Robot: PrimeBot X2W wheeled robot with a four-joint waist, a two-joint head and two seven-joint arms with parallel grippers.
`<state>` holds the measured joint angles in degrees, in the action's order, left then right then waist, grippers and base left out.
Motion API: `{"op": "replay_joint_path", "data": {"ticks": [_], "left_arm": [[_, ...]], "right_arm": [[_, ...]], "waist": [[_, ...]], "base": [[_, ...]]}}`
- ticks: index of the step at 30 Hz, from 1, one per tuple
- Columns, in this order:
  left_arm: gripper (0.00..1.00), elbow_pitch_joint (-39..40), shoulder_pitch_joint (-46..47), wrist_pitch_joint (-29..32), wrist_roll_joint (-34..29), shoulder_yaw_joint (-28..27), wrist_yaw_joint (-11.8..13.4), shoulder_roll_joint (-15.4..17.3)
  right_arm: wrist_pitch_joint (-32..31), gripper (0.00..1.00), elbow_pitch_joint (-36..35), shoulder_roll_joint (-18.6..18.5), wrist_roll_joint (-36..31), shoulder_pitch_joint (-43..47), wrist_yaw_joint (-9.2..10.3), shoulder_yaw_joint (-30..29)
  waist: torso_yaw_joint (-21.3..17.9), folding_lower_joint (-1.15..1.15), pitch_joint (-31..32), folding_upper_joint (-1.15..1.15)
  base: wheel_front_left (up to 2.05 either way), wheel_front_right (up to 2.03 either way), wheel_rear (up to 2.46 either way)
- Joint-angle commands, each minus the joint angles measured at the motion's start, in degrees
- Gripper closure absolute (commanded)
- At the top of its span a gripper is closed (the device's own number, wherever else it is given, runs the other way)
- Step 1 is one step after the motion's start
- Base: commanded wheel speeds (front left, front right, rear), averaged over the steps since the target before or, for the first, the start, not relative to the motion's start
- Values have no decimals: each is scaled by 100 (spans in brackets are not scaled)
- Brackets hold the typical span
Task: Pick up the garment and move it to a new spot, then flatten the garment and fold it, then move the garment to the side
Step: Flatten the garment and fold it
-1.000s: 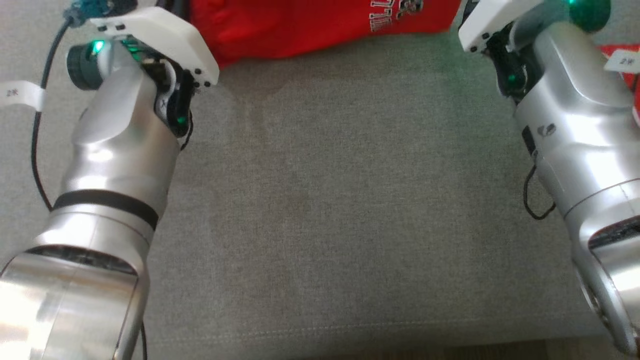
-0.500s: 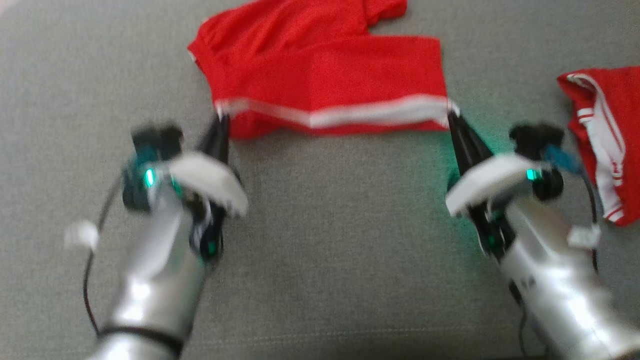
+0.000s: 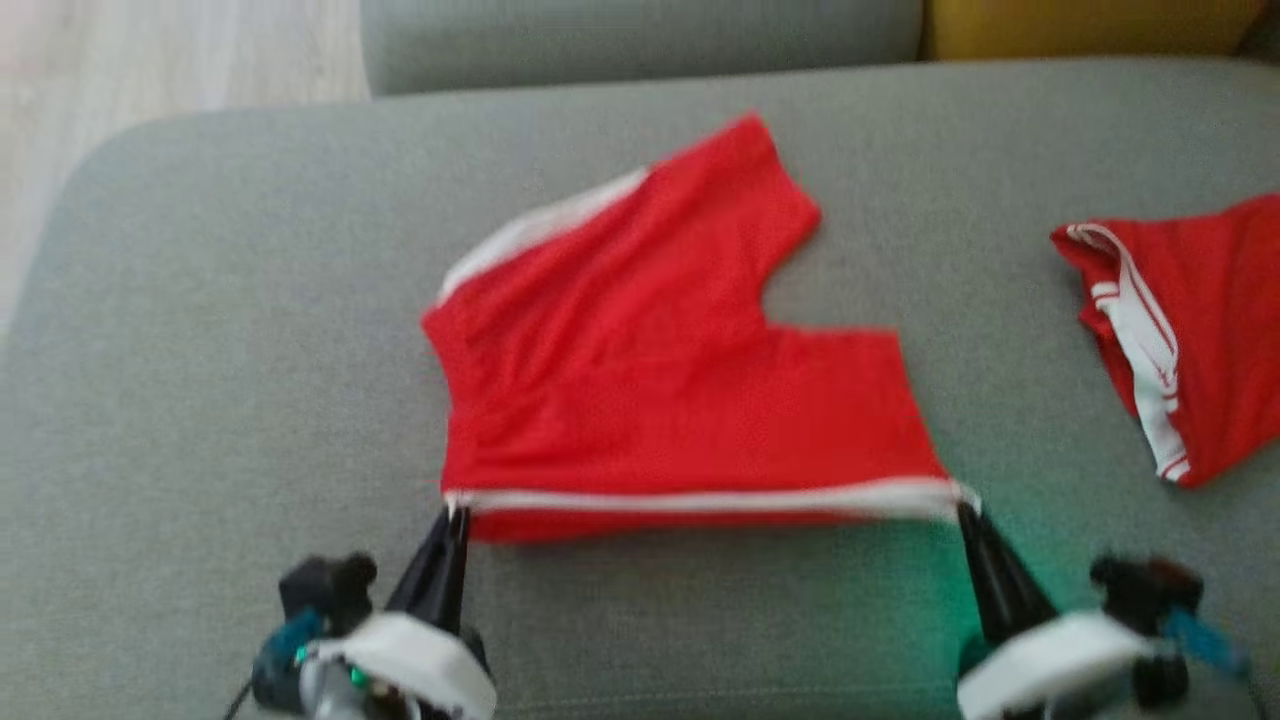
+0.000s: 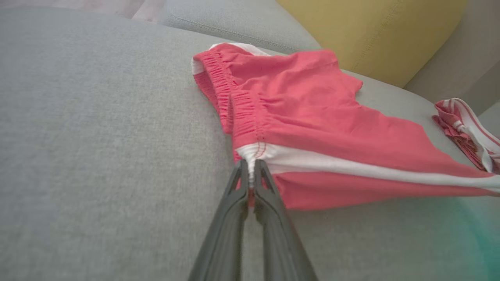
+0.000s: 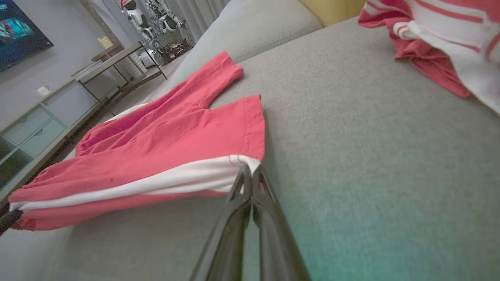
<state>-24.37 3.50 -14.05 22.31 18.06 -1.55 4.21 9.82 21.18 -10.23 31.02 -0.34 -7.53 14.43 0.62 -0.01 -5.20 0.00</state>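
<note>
The red shorts (image 3: pixel 650 400) lie mid-seat on the grey sofa (image 3: pixel 200 350). The left gripper (image 3: pixel 455 515) and right gripper (image 3: pixel 965 510) each pinch one end of the near white-striped edge — open cushion at left, another red garment (image 3: pixel 1200 330) well apart at right.

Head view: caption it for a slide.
Left gripper and right gripper pinch the striped edge of red shorts on a grey sofa.
</note>
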Motion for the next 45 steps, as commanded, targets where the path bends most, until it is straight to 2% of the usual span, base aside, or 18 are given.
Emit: {"op": "replay_joint_path", "data": {"ticks": [1, 8, 11, 16, 20, 25, 29, 30, 37, 45], "left_arm": [[100, 371, 14, 12, 8, -181, 66, 149], [100, 1539, -1039, 492, 93, -119, 294, 336], [100, 1913, -1333, 652, 159, -156, 377, 417], [100, 2331, -1567, 856, 220, -190, 509, 475], [100, 2474, -1495, 998, 280, -170, 490, 496], [100, 2466, -912, 1130, 352, -145, 366, 458], [100, 2174, -49, 1130, 512, -172, 213, 292], [100, 2174, -49, 1130, 512, -172, 213, 292], [100, 1449, 1014, 1033, 629, -133, 73, 106], [100, 532, 1905, 710, 807, -52, -31, -50]], "right_arm": [[-141, 100, -427, 99, -150, 215, 4, -84], [-1205, 100, -2171, 598, -769, 1842, 4, -966], [-1507, 100, -2693, 698, -816, 2234, 4, -1109], [-1750, 100, -3078, 731, -828, 2424, 4, -1258], [-1862, 100, -3106, 734, -944, 2125, 4, -1294], [-1844, 100, -2817, 727, -974, 1198, 4, -1409], [-1858, 100, -2127, 368, -878, -251, 4, -1144], [-1858, 100, -2127, 368, -878, -251, 4, -1144], [-1728, 100, -725, -116, -553, -2147, 4, -601], [-1447, 100, 798, -471, -196, -3663, 4, 76]], "waist": [[91, 1, 197, 0], [207, 1, 490, 0], [221, 1, 556, 0], [239, 1, 593, 0], [253, 1, 571, 0], [435, 1, 300, 0], [614, 1, -236, 0], [614, 1, -236, 0], [860, 1, -815, 0], [1133, 1, -1283, 0]], "base": [[0, 0, 0], [0, 0, 0], [0, 0, 0], [0, 0, 0], [0, 0, 0], [0, 0, 0], [0, 0, 0], [0, 0, 0], [0, 0, 0], [0, 0, 0]]}}
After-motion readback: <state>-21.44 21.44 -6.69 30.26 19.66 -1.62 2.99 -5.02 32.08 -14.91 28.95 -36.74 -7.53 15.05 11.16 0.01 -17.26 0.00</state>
